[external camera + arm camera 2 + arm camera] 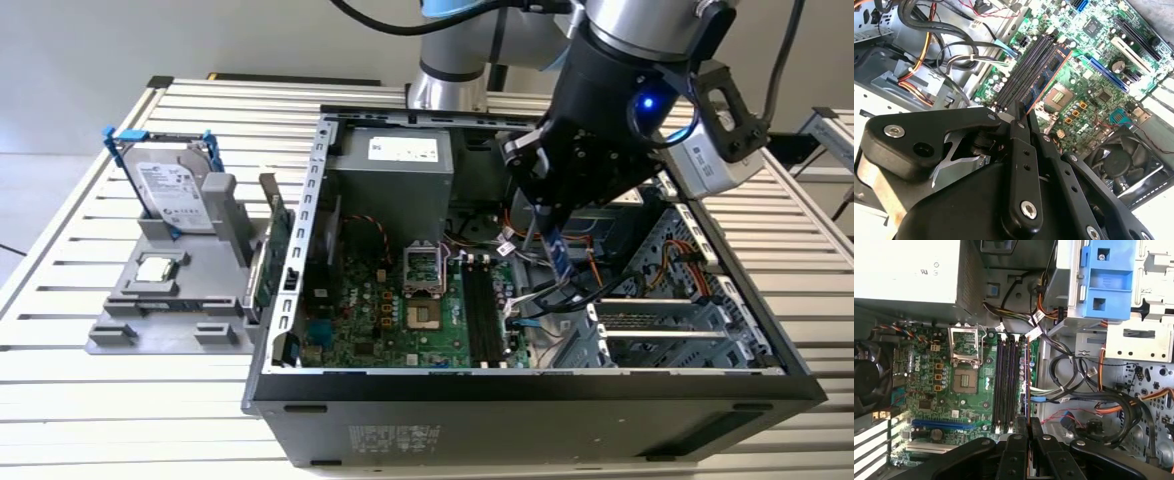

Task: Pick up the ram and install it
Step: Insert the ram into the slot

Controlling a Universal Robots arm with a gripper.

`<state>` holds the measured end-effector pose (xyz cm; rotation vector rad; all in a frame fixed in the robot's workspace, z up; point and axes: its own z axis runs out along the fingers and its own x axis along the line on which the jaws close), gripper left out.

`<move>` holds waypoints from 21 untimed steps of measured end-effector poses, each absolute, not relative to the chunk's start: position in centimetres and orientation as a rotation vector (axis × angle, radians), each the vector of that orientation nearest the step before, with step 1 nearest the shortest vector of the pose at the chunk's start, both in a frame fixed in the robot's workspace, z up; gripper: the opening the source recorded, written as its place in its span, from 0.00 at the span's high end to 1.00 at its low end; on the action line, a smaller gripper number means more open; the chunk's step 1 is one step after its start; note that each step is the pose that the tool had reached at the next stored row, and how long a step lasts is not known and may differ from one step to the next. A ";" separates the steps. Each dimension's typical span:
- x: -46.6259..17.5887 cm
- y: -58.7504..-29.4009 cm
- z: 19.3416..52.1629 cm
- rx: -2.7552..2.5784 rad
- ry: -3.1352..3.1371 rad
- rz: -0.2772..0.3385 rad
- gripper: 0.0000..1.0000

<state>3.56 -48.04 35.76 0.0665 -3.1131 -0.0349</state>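
My gripper (545, 212) hangs inside the open computer case (287, 300) and is shut on the ram (557, 255), a thin blue stick held by one end. In the first wrist view the ram (1046, 80) (1027, 380) appears edge-on, running out from between the black fingers (1019, 130) (1019, 432). It hovers over the motherboard (929, 385), along the side of the black memory slots (1006, 385) (1021, 75) nearest the cables. The slots (481, 315) hold nothing. Whether the ram touches a slot I cannot tell.
The processor socket (965, 382) lies beside the slots. Cable bundles (1069, 390) and a blue drive cage (1106, 280) crowd the other side. The power supply (394, 170) fills the case's rear. Left of the case, a grey fixture (167, 320) carries a hard drive (174, 195) and a square chip (158, 268).
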 end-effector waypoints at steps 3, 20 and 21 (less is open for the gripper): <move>3.6 -48.0 35.6 0.067 -3.113 -0.035 1.00; 3.5 -48.0 34.8 0.066 -3.113 -0.035 1.00; 3.5 -48.0 34.8 0.066 -3.113 -0.035 1.00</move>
